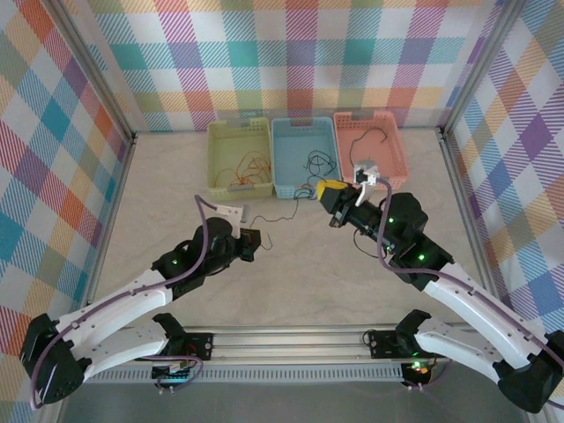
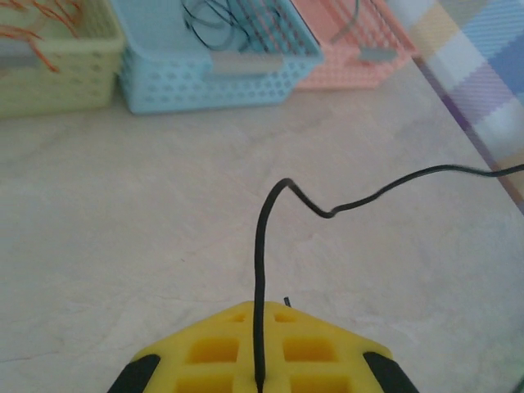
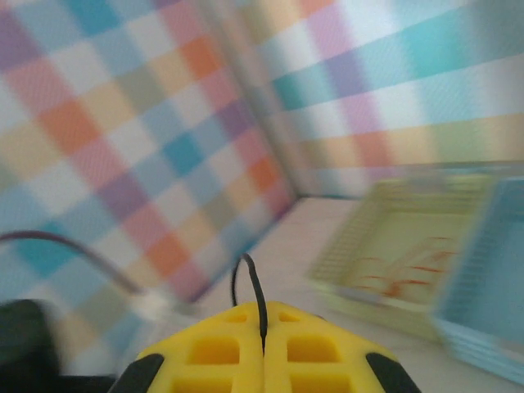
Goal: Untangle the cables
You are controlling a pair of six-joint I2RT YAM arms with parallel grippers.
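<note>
Three baskets stand in a row at the 12 o'clock side of the desk (image 1: 159,211): a yellow-green basket (image 1: 214,163), a blue basket (image 1: 278,159) in the middle and a pink basket (image 1: 398,150), close side by side. Orange-red cables (image 1: 249,167) lie in the yellow-green basket, black cables (image 1: 319,160) in the blue basket, and one dark cable (image 1: 374,137) in the pink basket

A loose black cable (image 1: 273,218) runs above the bare desk just at 6 o'clock of the blue basket, between the two arms. The left fingers (image 1: 253,240) hold its 8 o'clock end. In the left wrist view the yellow fingers (image 2: 237,327) are pressed together on it: the cable (image 2: 260,262) comes out of their seam, rises, kinks and runs off toward 3 o'clock above the desk

The right fingers (image 1: 330,188) are high in the air, well above the front rim of the blue basket. In the right wrist view, which is blurred, they (image 3: 246,327) are pressed together too, pinching a short black loop (image 3: 260,299) that curls up toward 12 o'clock from the seam. That loop is part of the loose black cable. In this view the yellow-green basket (image 3: 393,246) with its orange-red cables lies at 3 o'clock of these fingers
</note>
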